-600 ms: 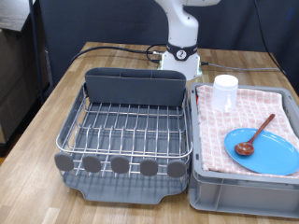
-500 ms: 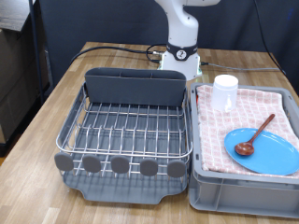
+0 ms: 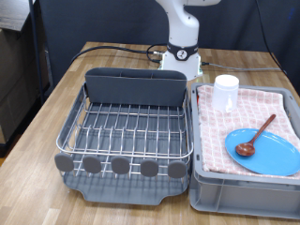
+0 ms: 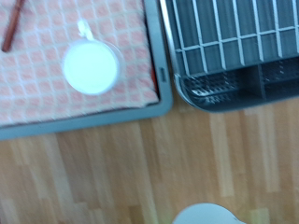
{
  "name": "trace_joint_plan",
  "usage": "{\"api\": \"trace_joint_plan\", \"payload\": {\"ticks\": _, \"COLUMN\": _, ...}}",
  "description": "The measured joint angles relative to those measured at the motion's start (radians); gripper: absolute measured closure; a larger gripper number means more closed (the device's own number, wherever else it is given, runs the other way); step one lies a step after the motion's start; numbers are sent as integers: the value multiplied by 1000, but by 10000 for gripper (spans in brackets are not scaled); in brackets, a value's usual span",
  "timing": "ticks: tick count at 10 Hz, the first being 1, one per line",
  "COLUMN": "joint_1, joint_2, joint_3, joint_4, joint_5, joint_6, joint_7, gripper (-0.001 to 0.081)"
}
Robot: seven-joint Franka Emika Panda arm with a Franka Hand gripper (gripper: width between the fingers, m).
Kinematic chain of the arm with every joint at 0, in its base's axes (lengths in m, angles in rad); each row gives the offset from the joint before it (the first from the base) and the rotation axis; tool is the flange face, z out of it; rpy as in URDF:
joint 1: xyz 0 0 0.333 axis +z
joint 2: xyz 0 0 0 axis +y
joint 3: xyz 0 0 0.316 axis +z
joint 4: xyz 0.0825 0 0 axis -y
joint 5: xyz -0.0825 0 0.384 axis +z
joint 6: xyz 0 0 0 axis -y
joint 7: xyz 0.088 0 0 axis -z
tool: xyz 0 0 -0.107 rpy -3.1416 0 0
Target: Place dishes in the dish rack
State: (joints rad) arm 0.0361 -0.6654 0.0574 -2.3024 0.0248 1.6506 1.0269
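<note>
- Gripper: not visible in either view. Ext view shows only the white arm (image 3: 184,23) base + lower links at the far end of the table, upper part cut off by the frame's top edge. Wrist view shows no fingers, so can't tell if they're spread or closed; nothing seen held or touched.
- Dish rack (image 3: 127,131): wire basket on the wooden table (image 3: 56,103), ext view's left half. Dark grey caddy (image 3: 136,86) along its far side, row of round grey tabs (image 3: 120,166) on the near edge, grey drain tray (image 3: 122,192) poking out below. No dishes in it.
- Wrist view: rack corner (image 4: 234,56) w/ caddy compartments, looks bare; image blurry.
- Grey crate (image 3: 244,197) just beside the rack on the ext view's right, lined w/ pink checked cloth (image 3: 246,111).
- White cup (image 3: 226,93): upside down on the cloth, crate's far corner nearest the rack. Wrist cam looks straight down at it (image 4: 91,66), round base visible.
- Light-blue plate (image 3: 267,152): flat on the cloth, near-right part of crate, well apart from cup.
- Wooden spoon (image 3: 255,137): bowl resting on the plate, handle angled up toward the far right over the cloth. Sliver of handle at wrist view's corner (image 4: 12,26).
- All 3 dishes in the crate, none racked yet.
- White rounded object (image 4: 209,216) at wrist frame edge, over the table; can't ID.
</note>
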Motion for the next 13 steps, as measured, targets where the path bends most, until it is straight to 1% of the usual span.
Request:
{"api": "trace_joint_plan", "payload": {"ticks": 2, "joint_1": 3, "joint_2": 65, "joint_3": 34, "joint_4": 26, "joint_5": 30, "joint_6": 83, "joint_7": 66, "gripper": 3}}
{"api": "trace_joint_plan", "payload": {"ticks": 3, "joint_1": 3, "joint_2": 98, "joint_3": 54, "joint_4": 47, "joint_5": 45, "joint_6": 106, "joint_7": 124, "gripper": 3}}
{"api": "trace_joint_plan", "payload": {"ticks": 4, "joint_1": 3, "joint_2": 133, "joint_3": 75, "joint_4": 70, "joint_5": 49, "joint_6": 120, "joint_7": 185, "gripper": 3}}
{"api": "trace_joint_plan", "payload": {"ticks": 7, "joint_1": 1, "joint_2": 251, "joint_3": 136, "joint_4": 157, "joint_5": 47, "joint_6": 127, "joint_7": 352, "gripper": 3}}
{"api": "trace_joint_plan", "payload": {"ticks": 8, "joint_1": -4, "joint_2": 296, "joint_3": 147, "joint_4": 196, "joint_5": 47, "joint_6": 122, "joint_7": 406, "gripper": 3}}
{"api": "trace_joint_plan", "payload": {"ticks": 11, "joint_1": -1, "joint_2": 300, "joint_3": 156, "joint_4": 199, "joint_5": 19, "joint_6": 105, "joint_7": 374, "gripper": 3}}
{"api": "trace_joint_plan", "payload": {"ticks": 13, "joint_1": 2, "joint_2": 330, "joint_3": 181, "joint_4": 222, "joint_5": 8, "joint_6": 99, "joint_7": 383, "gripper": 3}}
